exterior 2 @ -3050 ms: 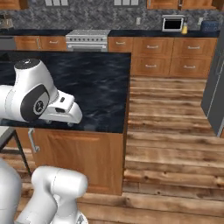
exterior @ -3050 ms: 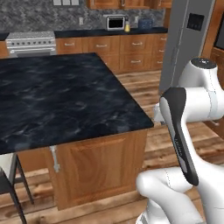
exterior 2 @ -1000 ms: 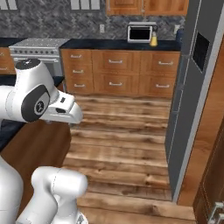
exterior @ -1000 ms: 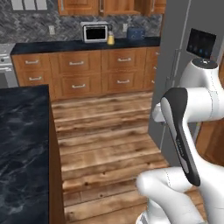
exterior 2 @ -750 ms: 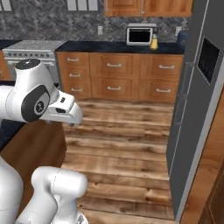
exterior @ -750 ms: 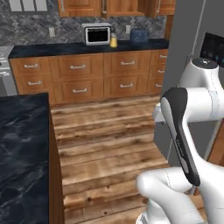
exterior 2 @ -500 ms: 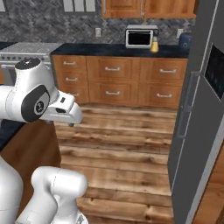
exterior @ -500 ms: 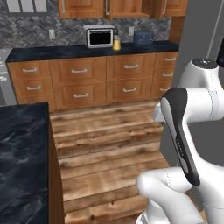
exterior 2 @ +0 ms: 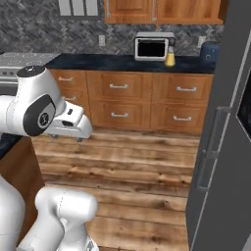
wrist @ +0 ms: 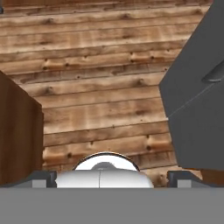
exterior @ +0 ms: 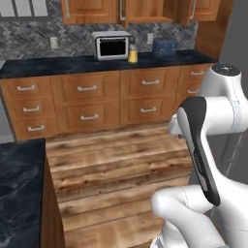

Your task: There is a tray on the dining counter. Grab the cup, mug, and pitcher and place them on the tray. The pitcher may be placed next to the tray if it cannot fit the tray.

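Beside the microwave (exterior: 112, 46) on the far counter stands what is probably the orange-bodied pitcher (exterior: 132, 54), well ahead of and above the gripper (wrist: 111, 177), whose jaws are spread wide and empty over the wood floor (wrist: 100, 96).

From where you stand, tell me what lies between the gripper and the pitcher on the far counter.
Nothing visible blocks the way. The pitcher stands beside the microwave on the back counter, and bare wood floor stretches from the base to the cabinets. The gripper is open, empty and points down at that floor.
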Controlling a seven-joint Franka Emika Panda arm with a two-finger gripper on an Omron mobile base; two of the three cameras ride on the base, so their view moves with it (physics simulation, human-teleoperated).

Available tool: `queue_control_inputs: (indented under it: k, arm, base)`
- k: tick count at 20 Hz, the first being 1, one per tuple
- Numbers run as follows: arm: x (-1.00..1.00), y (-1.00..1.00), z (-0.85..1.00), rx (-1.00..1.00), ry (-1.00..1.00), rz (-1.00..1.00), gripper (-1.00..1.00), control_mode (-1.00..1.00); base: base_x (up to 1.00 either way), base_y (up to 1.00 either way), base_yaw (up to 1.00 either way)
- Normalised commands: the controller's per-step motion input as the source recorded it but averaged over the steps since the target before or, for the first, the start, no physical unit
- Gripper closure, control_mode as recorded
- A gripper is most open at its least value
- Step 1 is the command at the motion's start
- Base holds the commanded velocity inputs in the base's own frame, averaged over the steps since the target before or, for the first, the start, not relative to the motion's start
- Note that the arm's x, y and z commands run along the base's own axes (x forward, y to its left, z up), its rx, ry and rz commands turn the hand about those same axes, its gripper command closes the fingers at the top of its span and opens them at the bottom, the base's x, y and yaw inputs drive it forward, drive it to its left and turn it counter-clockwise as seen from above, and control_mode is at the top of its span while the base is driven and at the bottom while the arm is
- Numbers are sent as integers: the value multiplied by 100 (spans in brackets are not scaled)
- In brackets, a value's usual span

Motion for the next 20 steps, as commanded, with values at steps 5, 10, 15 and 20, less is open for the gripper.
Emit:
queue_control_inputs:
  k: [5, 10, 15, 20]
  arm:
    - [0, 0, 0, 0, 0, 0, -100, 100]
    - [0, 0, 0, 0, 0, 0, -100, 100]
    - [0, 0, 0, 0, 0, 0, -100, 100]
    - [0, 0, 0, 0, 0, 0, -100, 100]
  base:
    - [90, -37, 0]
    - [97, -36, 0]
    - [100, -41, 0]
    - [96, -13, 1]
